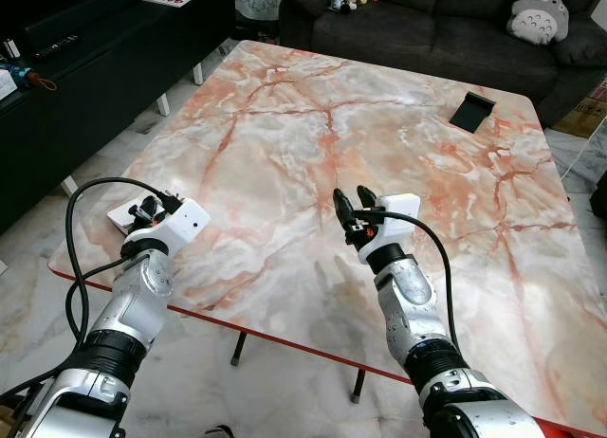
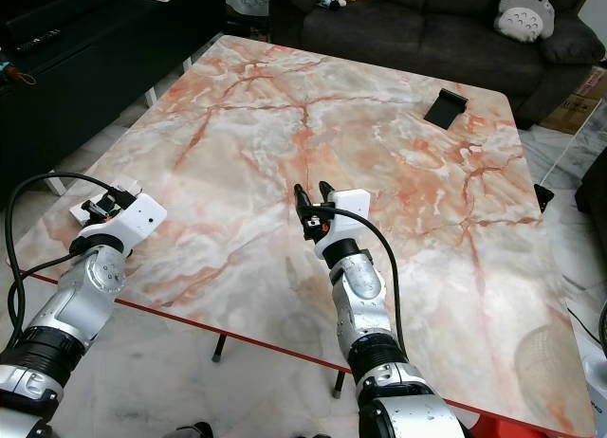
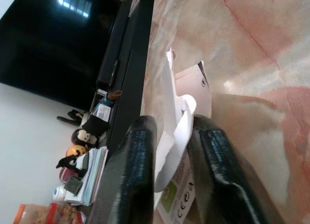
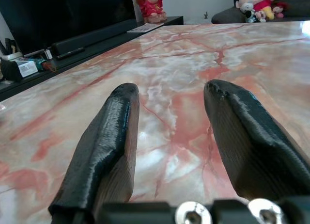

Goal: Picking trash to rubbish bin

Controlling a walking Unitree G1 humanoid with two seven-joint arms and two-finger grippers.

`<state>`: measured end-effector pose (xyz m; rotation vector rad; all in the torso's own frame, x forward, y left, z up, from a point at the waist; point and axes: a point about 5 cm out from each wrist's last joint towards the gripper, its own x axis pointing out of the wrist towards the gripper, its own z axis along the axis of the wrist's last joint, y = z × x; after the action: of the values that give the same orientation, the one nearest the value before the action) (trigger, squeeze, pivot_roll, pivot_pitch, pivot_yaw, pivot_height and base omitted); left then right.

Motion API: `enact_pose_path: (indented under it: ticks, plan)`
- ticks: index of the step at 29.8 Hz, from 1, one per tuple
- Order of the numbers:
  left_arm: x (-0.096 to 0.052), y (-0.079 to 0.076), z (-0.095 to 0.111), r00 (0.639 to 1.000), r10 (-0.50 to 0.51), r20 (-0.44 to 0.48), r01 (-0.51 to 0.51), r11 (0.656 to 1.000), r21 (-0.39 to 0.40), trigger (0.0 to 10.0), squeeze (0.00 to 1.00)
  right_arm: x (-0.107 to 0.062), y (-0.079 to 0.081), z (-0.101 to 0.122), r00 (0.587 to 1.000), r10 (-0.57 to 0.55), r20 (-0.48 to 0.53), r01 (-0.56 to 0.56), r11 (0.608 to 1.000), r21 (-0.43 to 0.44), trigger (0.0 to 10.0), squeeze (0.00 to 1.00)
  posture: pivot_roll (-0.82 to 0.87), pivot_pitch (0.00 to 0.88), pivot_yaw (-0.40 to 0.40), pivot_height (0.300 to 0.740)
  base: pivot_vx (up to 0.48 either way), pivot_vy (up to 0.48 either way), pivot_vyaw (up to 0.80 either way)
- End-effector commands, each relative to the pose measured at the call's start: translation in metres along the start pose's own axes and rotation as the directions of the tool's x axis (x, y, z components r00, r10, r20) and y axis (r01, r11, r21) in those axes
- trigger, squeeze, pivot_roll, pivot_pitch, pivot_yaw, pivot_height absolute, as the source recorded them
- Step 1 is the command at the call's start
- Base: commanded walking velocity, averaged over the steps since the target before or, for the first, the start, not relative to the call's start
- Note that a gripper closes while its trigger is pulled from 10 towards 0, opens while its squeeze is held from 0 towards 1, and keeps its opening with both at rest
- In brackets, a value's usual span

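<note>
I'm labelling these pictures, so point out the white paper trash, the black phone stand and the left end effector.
white paper trash [image 3: 175, 121]: left wrist view, the folded middle between the fingers.
black phone stand [image 1: 471, 110]: left eye view, its sloped face.
left end effector [image 1: 145, 210]: left eye view, between its fingertips at the table's edge.

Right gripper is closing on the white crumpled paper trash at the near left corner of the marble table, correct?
Not quite: the left gripper is the one around the white crumpled paper trash, as the left wrist view shows. The right gripper hovers open over bare marble table.
</note>
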<state>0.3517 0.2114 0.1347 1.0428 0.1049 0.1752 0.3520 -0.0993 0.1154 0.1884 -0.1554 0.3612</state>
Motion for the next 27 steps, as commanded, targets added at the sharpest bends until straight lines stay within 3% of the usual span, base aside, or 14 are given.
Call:
enact_pose_path:
  ticks: [1, 16, 17, 18, 19, 23, 27]
  plan:
    - [0.001, 0.000, 0.005, 1.000, 0.009, 0.016, -0.009, 1.000, -0.021, 0.0, 0.00, -0.002, -0.002, -0.003, 1.000, -0.003, -0.015, 0.003, 1.000, 0.000, 10.0, 0.00, 0.09, 0.115, -0.119, 0.740, 0.000, 0.000, 0.00]
    - [0.000, 0.001, 0.006, 0.999, 0.026, 0.022, -0.025, 0.999, -0.029, 0.0, 0.00, -0.002, 0.000, -0.003, 1.000, 0.002, -0.016, -0.002, 1.000, 0.003, 10.0, 0.00, 0.09, 0.117, -0.119, 0.740, 0.000, 0.000, 0.00]
    - [0.000, 0.004, 0.009, 0.998, 0.058, 0.031, -0.055, 0.995, -0.080, 2.4, 0.00, -0.002, 0.000, -0.003, 1.000, 0.001, -0.015, -0.001, 1.000, 0.004, 10.0, 0.00, 0.09, 0.117, -0.118, 0.740, 0.000, 0.000, 0.00]
    - [0.000, 0.006, 0.011, 0.996, 0.074, 0.043, -0.069, 0.992, -0.106, 9.0, 0.00, -0.002, 0.000, -0.003, 1.000, 0.001, -0.013, -0.001, 1.000, 0.005, 10.0, 0.00, 0.09, 0.117, -0.118, 0.740, 0.000, 0.000, 0.00]
    - [0.000, 0.007, 0.015, 0.994, 0.088, 0.057, -0.080, 0.987, -0.143, 10.0, 0.00, -0.002, 0.000, -0.002, 1.000, 0.000, -0.008, 0.000, 1.000, 0.006, 10.0, 0.00, 0.09, 0.116, -0.118, 0.740, 0.000, 0.000, 0.00]
    - [-0.002, 0.018, 0.030, 0.972, 0.199, 0.121, -0.145, 0.923, -0.357, 10.0, 0.00, 0.003, 0.001, 0.009, 0.998, -0.020, 0.054, 0.020, 1.000, 0.016, 10.0, 0.00, 0.09, 0.114, -0.118, 0.740, 0.000, 0.000, 0.00]
    - [-0.005, 0.022, 0.037, 0.957, 0.248, 0.153, -0.155, 0.877, -0.454, 10.0, 0.00, 0.008, 0.001, 0.020, 0.993, -0.038, 0.110, 0.037, 0.999, 0.018, 10.0, 0.00, 0.09, 0.112, -0.117, 0.740, 0.000, 0.000, 0.00]
